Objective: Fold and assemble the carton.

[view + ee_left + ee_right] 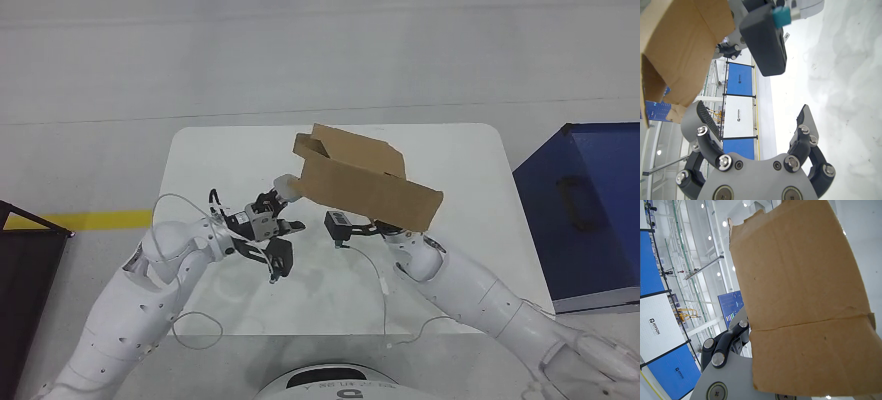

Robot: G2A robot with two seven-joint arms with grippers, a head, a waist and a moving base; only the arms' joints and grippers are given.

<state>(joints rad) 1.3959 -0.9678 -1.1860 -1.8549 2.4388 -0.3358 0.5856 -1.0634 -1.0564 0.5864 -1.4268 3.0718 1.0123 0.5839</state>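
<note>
Brown cardboard carton [365, 180], partly opened, tilted, aloft above table [200, 165]

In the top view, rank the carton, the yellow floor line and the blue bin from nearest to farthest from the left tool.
1. The carton, right beside the left tool, held up over the table.
2. The yellow floor line, off the table's left edge.
3. The blue bin, past the table's right edge.
</note>
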